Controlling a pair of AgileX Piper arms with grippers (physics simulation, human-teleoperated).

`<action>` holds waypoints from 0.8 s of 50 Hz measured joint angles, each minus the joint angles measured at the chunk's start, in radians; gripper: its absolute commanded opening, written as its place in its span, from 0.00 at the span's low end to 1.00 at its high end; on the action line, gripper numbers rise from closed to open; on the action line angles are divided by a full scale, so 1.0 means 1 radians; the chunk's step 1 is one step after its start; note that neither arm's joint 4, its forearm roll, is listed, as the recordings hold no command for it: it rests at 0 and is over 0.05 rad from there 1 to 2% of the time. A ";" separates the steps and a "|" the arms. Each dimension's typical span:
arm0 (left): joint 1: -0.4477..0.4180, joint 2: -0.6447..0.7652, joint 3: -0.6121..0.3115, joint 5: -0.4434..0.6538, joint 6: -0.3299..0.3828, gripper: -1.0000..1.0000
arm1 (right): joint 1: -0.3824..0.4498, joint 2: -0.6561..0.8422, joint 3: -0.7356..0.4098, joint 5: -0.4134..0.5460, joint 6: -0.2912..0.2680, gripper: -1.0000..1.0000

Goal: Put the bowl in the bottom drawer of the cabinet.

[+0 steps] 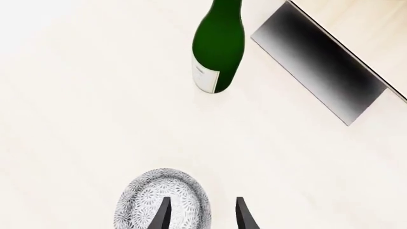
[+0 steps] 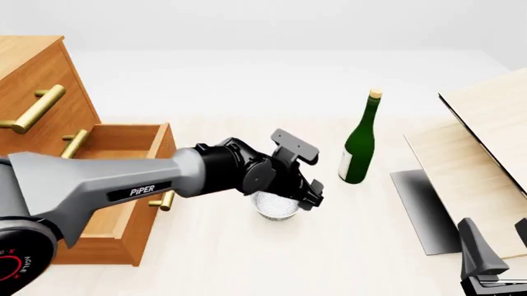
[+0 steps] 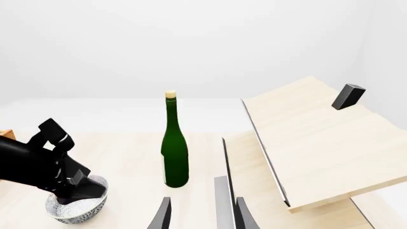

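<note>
We see the bowl (image 2: 276,206) sitting upright on the table (image 2: 247,259), directly under the left gripper (image 2: 309,196). In the left wrist view the bowl (image 1: 163,200) shows its speckled inside, with one finger (image 1: 161,215) over the bowl and the other finger (image 1: 245,215) outside its rim. So the fingers straddle the rim wall, spread apart with a gap showing, not clamped on anything. In the right wrist view the left gripper (image 3: 70,186) dips into the bowl (image 3: 76,202) from above; we cannot tell if a fingertip touches the rim.

Beyond the left fingers stands the green bottle (image 2: 359,140), upright, well apart from the bowl. Past the bottle, off to the right fingers' side, is a pale wood board (image 2: 485,123) propped at a tilt, with a dark grey panel (image 2: 420,209) lying by its base.

On the other side of the bowl, behind the left arm, is the cabinet (image 2: 37,80). The bottom drawer (image 2: 123,185) is pulled out, open top visible; the left arm crosses in front of it. The bowl is outside the drawer, near its front corner. Brass handles (image 2: 37,108) show on the upper drawers.

The right gripper (image 2: 494,253) sits low at the near right edge, well apart from the bowl. Its fingers (image 3: 162,214) are parted and hold nothing.
</note>
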 measured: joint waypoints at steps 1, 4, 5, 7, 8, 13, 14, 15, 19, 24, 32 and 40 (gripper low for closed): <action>0.000 0.003 -0.001 -0.001 -0.001 1.00 | 0.000 0.000 0.000 0.000 0.000 1.00; -0.002 0.011 -0.002 -0.003 -0.004 1.00 | 0.000 0.000 0.000 0.000 0.000 1.00; -0.002 0.014 -0.002 -0.004 -0.006 1.00 | 0.000 0.000 0.000 0.000 0.000 1.00; -0.003 0.020 -0.004 -0.006 -0.009 1.00 | 0.000 0.000 0.000 0.000 0.000 1.00; -0.003 0.022 -0.004 -0.007 -0.010 1.00 | 0.000 0.000 0.000 0.000 0.000 1.00; -0.004 0.034 -0.004 -0.013 -0.018 1.00 | 0.000 0.000 0.000 0.000 0.000 1.00; -0.004 0.037 -0.004 -0.015 -0.020 1.00 | 0.000 0.000 0.000 0.000 0.000 1.00; -0.005 0.040 -0.003 -0.017 -0.022 1.00 | 0.000 0.000 0.000 0.000 0.000 1.00; -0.006 0.050 -0.003 -0.024 -0.028 1.00 | 0.000 0.000 0.000 0.000 0.000 1.00; -0.007 0.062 -0.003 -0.031 -0.035 1.00 | 0.000 0.000 0.000 0.000 0.000 1.00; -0.010 0.077 -0.001 -0.042 -0.046 1.00 | 0.000 0.000 0.000 0.000 0.000 1.00; -0.008 0.086 -0.003 -0.042 -0.056 1.00 | 0.000 0.000 0.000 0.000 0.000 1.00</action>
